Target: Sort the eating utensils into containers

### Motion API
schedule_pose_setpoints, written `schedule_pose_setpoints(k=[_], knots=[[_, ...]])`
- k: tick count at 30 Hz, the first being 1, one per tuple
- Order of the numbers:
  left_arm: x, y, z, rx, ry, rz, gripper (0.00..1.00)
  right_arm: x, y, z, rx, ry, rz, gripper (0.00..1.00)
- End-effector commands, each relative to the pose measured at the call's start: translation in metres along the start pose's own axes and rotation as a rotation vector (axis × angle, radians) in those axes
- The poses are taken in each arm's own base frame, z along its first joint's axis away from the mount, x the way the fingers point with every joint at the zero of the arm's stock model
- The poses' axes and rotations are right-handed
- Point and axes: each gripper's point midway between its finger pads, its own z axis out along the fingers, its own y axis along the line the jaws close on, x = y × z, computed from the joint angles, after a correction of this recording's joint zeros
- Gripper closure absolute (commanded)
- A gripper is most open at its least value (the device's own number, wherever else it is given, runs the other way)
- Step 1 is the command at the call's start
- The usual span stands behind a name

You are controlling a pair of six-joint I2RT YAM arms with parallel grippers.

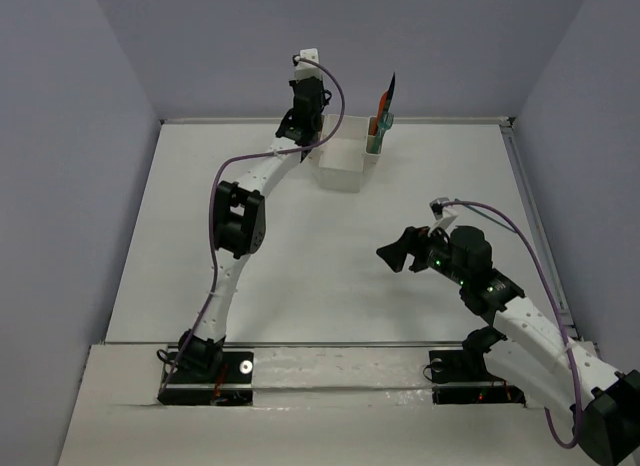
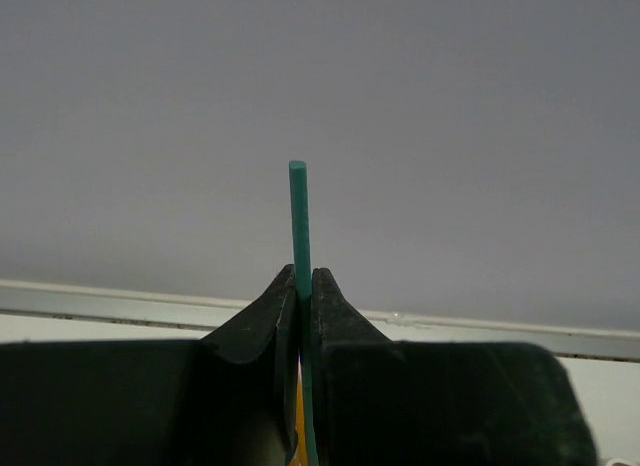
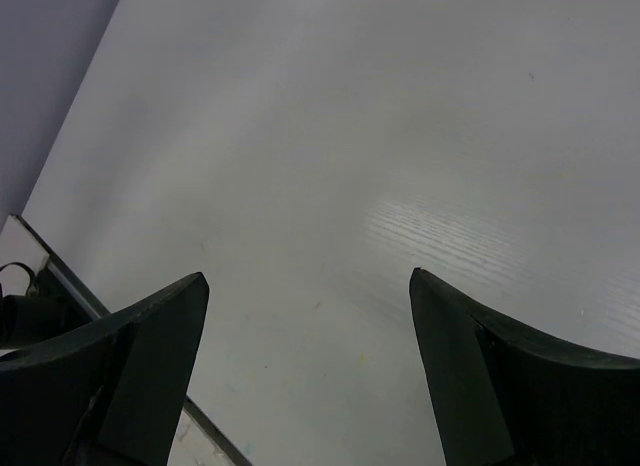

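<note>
My left gripper (image 2: 304,276) is shut on a slim teal utensil (image 2: 298,216) whose straight end sticks up past the fingertips; a sliver of orange (image 2: 299,426) shows low between the fingers. From above, the left gripper (image 1: 297,134) hangs at the left side of the white caddy (image 1: 345,174) at the far middle of the table. Orange, teal and dark utensils (image 1: 382,116) stand upright in the caddy's right narrow compartment. My right gripper (image 3: 308,281) is open over bare table, nothing between its fingers; in the top view the right gripper (image 1: 400,254) is at mid-right, well short of the caddy.
The white table is walled by grey panels at the back and both sides, with a raised rail (image 1: 535,216) along the right edge. Both arm bases (image 1: 205,371) sit on a strip at the near edge.
</note>
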Motion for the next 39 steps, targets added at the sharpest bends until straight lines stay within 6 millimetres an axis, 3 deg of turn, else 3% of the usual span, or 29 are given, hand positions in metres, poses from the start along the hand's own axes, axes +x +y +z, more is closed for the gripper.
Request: schedule_pose_setpoints(k=[1,3,6,7,9,10,12,16,17,19,21,22,23,24,25,27,28,29,30,31,32,33,34,35,36,37,38,39], knots=[[-0.04,-0.007,0.004,0.024,-0.11,-0.048,1.0,-0.013,0.005,0.002,-0.016,-0.056,-0.011,0.13],[-0.038,-0.008,0.004,0.031,-0.108,-0.048,0.99,-0.013,0.003,0.002,-0.005,-0.055,-0.009,0.13],[-0.042,-0.009,0.003,0.035,-0.112,-0.05,0.74,-0.014,0.002,0.001,0.003,-0.059,-0.006,0.13],[-0.049,-0.009,0.001,0.037,-0.122,-0.055,0.59,-0.015,0.001,0.001,0.008,-0.062,-0.004,0.13],[-0.055,-0.009,-0.001,0.04,-0.129,-0.055,0.46,-0.016,-0.002,0.001,0.028,-0.067,0.004,0.13],[-0.059,-0.01,-0.002,0.043,-0.134,-0.056,0.34,-0.017,-0.002,0.0,0.031,-0.071,0.007,0.13],[-0.074,-0.012,-0.006,0.056,-0.149,-0.063,0.19,-0.019,-0.004,0.0,0.05,-0.075,0.023,0.13],[-0.12,-0.018,-0.021,0.098,-0.202,-0.099,0.06,-0.024,-0.016,-0.002,0.134,-0.095,0.058,0.14],[-0.146,-0.019,-0.03,0.111,-0.235,-0.115,0.04,-0.025,-0.019,-0.002,0.15,-0.1,0.065,0.14],[-0.172,-0.029,-0.044,0.156,-0.264,-0.13,0.02,-0.03,-0.029,-0.002,0.216,-0.122,0.087,0.16],[-0.216,-0.037,-0.069,0.206,-0.317,-0.153,0.01,-0.03,-0.046,-0.001,0.319,-0.118,0.107,0.19],[-0.229,-0.052,-0.083,0.243,-0.331,-0.157,0.01,-0.031,-0.052,-0.001,0.356,-0.12,0.111,0.19],[-0.259,-0.055,-0.103,0.267,-0.369,-0.171,0.01,-0.036,-0.055,-0.001,0.386,-0.127,0.111,0.2],[-0.275,-0.06,-0.116,0.296,-0.386,-0.173,0.01,-0.035,-0.067,0.001,0.449,-0.125,0.111,0.23],[-0.304,-0.067,-0.143,0.33,-0.423,-0.188,0.01,-0.037,-0.071,0.001,0.478,-0.127,0.114,0.25],[-0.316,-0.073,-0.166,0.372,-0.404,-0.2,0.01,-0.047,-0.084,0.002,0.543,-0.149,0.138,0.27],[-0.341,-0.07,-0.194,0.412,-0.412,-0.265,0.01,-0.044,-0.093,0.005,0.577,-0.134,0.146,0.27],[-0.347,-0.069,-0.207,0.439,-0.403,-0.299,0.01,-0.048,-0.1,0.006,0.605,-0.145,0.16,0.27],[-0.35,-0.066,-0.22,0.464,-0.388,-0.336,0.01,-0.051,-0.107,0.006,0.633,-0.152,0.173,0.27],[-0.303,-0.073,-0.22,0.485,-0.278,-0.34,0.01,-0.064,-0.115,0.005,0.66,-0.179,0.188,0.27],[-0.341,-0.062,-0.266,0.546,-0.343,-0.463,0.01,-0.064,-0.126,0.007,0.698,-0.171,0.199,0.27],[-0.273,-0.063,-0.267,0.548,-0.223,-0.457,0.01,-0.068,-0.133,0.006,0.726,-0.178,0.21,0.26],[-0.286,-0.048,-0.301,0.575,-0.259,-0.513,0.01,-0.082,-0.144,0.002,0.763,-0.21,0.228,0.25],[-0.281,-0.045,-0.316,0.596,-0.277,-0.559,0.01,-0.081,-0.157,0.001,0.805,-0.201,0.24,0.22],[-0.222,-0.051,-0.326,0.594,-0.163,-0.571,0.01,-0.084,-0.166,-0.003,0.837,-0.209,0.254,0.17],[-0.223,-0.043,-0.347,0.61,-0.171,-0.603,0.01,-0.094,-0.181,-0.012,0.881,-0.24,0.281,0.15],[-0.205,-0.044,-0.356,0.614,-0.138,-0.611,0.01,-0.095,-0.192,-0.016,0.91,-0.247,0.305,0.13],[-0.161,-0.042,-0.363,0.606,-0.061,-0.59,0.01,-0.098,-0.2,-0.02,0.93,-0.259,0.327,0.11]])
